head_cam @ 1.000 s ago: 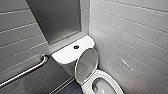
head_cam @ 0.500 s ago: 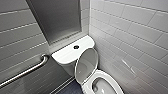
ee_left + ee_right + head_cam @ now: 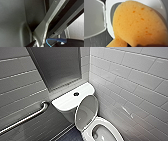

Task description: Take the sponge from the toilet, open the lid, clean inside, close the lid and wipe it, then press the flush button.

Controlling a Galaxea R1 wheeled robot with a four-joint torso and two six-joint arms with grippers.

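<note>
The white toilet [image 3: 106, 133] stands in the tiled corner with its lid [image 3: 86, 112] raised, leaning back against the tank. The dark round flush button [image 3: 76, 93] sits in the middle of the tank top [image 3: 65, 102]. In the right wrist view the orange sponge [image 3: 137, 25] looms close to the camera, held by my right gripper above the bowl's white rim [image 3: 109, 26]. The raised lid [image 3: 92, 18] shows beside it. The left wrist view gives the robot's own frame and a blue cable [image 3: 56, 40].
A metal grab bar [image 3: 25, 119] runs along the left wall. White tiled walls close in on the right and behind the tank. Dark floor [image 3: 68, 136] lies left of the bowl.
</note>
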